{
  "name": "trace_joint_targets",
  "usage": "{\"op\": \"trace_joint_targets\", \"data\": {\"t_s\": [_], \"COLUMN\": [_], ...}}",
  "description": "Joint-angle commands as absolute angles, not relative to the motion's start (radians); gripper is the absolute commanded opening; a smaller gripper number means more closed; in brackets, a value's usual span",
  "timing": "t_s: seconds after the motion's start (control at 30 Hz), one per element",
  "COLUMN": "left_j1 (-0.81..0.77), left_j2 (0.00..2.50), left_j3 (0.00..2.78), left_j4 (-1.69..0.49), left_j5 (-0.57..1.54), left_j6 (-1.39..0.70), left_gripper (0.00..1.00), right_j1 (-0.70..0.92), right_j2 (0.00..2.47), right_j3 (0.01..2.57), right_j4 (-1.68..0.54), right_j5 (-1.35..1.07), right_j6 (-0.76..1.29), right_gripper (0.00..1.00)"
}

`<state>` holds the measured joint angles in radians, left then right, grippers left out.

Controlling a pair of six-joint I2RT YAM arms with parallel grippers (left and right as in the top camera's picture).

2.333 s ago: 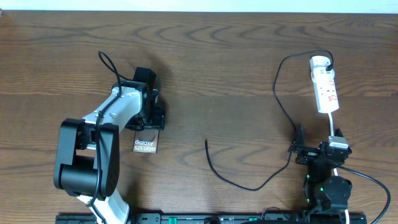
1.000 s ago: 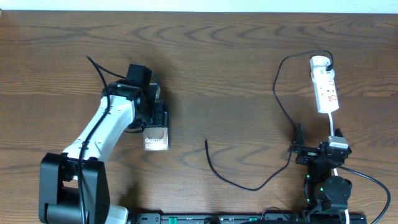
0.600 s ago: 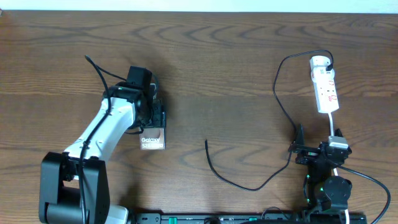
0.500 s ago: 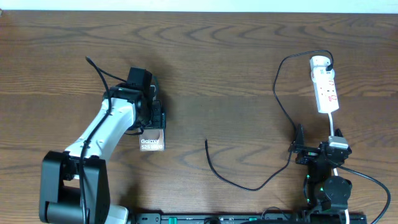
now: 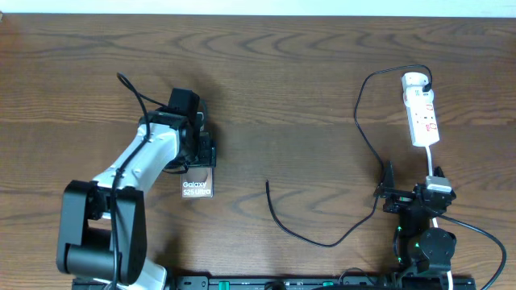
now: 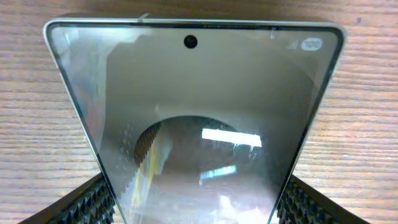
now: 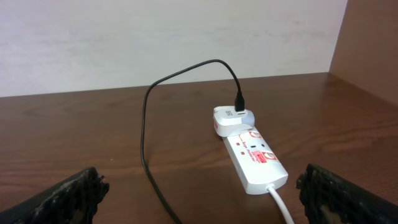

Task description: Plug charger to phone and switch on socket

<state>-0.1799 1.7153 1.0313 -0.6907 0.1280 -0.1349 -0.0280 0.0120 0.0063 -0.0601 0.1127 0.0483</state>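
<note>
We see the left gripper point(image 5: 200, 158) clamped on the phone point(image 5: 197, 184), left of the middle of the table point(image 5: 306, 72) and well clear of its edges. The phone's lettered end sticks out toward the near side. A broad stretch of bare wood lies between the phone and the charger point(image 5: 360, 121). The charger's plug tip point(image 5: 268, 184) lies loose near the centre, apart from everything. The cable curls back to the right and loops up to the white adapter point(image 5: 415, 80). The socket point(image 5: 424, 117) lies near the far right of the table, with its white cord point(image 5: 431, 161) running down toward the right arm. The left wrist view adds what the overhead hides: ribbed fingers point(image 6: 93, 200) press both silver long edges of the phone, and a small camera hole sits at its far end (we cannot tell whether the phone rests on the wood or is lifted). In the right wrist view the right gripper point(image 7: 200, 183) has its jaws spread wide and holds nothing. That view faces the socket, showing its red marks, the cable plugged into the adapter, the pale wall point(image 7: 124, 43) behind and a brown panel point(image 7: 373, 56) close on the right.
</note>
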Motion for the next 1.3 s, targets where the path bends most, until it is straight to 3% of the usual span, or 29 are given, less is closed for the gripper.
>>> {"op": "trace_joint_targets", "data": {"t_s": [0.0,1.03,1.1,1.17,1.27], "left_j1": [-0.18,-0.18,-0.18,-0.18,-0.18], "left_j2": [1.736,1.745,1.745,1.745,1.745], "left_j3": [1.028,0.906,0.904,0.904,0.903], "left_j4": [-0.689,-0.612,-0.615,-0.624,-0.627], "left_j5": [0.118,0.118,0.118,0.118,0.118], "left_j6": [-0.144,-0.144,-0.144,-0.144,-0.144], "left_gripper": [0.07,0.08,0.17,0.36,0.37], "right_j1": [-0.033,-0.033,-0.033,-0.033,-0.033], "right_j2": [0.007,0.007,0.007,0.007,0.007], "right_j3": [0.006,0.006,0.006,0.006,0.006], "right_j4": [-0.064,-0.064,-0.064,-0.064,-0.064], "right_j5": [0.121,0.121,0.121,0.121,0.121], "right_j6": [0.047,0.047,0.047,0.047,0.047], "right_gripper": [0.99,0.99,0.99,0.99,0.99]}}
